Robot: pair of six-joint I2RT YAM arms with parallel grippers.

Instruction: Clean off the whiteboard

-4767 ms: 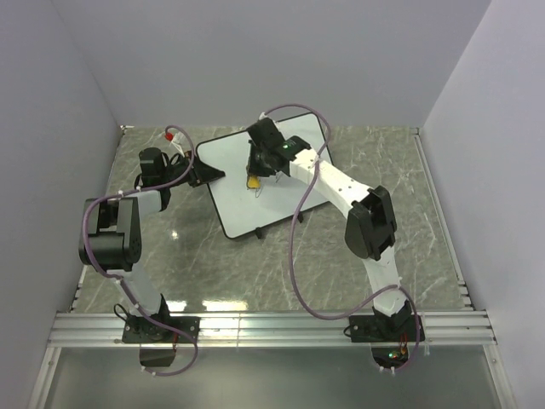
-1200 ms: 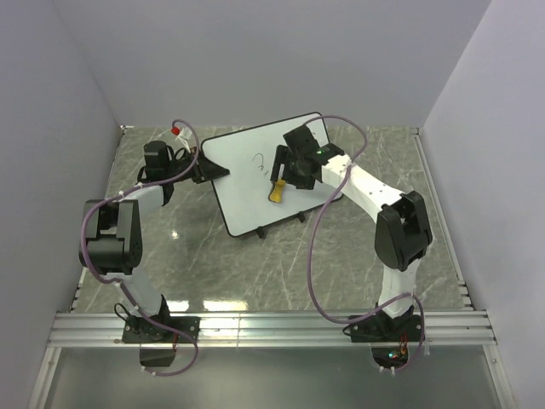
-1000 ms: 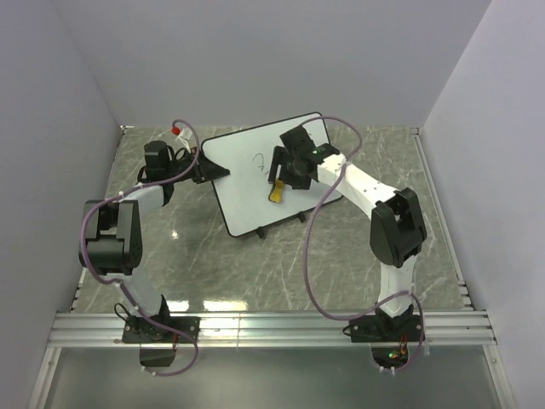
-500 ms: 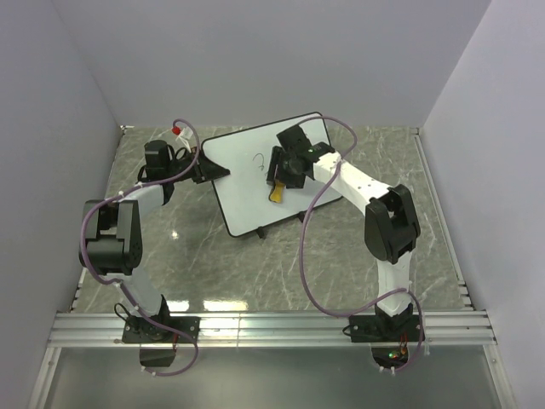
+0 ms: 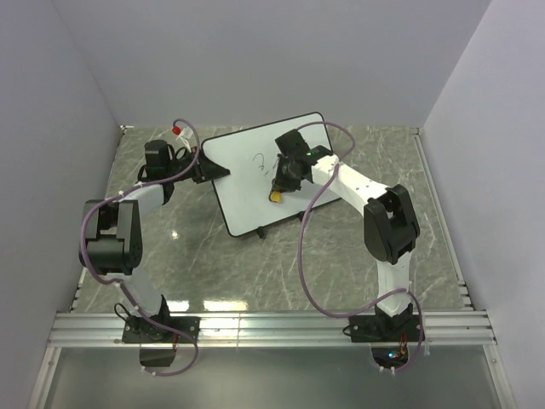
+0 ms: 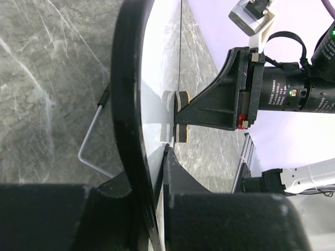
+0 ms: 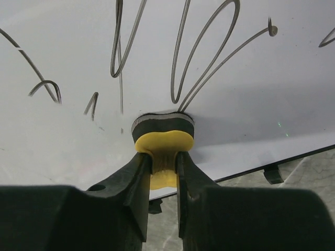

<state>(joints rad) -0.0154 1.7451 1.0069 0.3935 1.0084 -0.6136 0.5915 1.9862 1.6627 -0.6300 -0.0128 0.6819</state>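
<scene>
On the large white black-rimmed rectangular whiteboard [image 5: 243,183], right fingers [image 7: 145,170] squeeze a small yellow foam eraser block [image 7: 163,140] against its surface; left fingers [image 6: 171,175] clamp its rim.

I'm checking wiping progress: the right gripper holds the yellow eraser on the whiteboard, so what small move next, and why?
Probably sweep the yellow eraser forward over the pen strokes: the right gripper pinches it against the whiteboard, strokes lie beyond, and the left gripper clamps the rim.
</scene>
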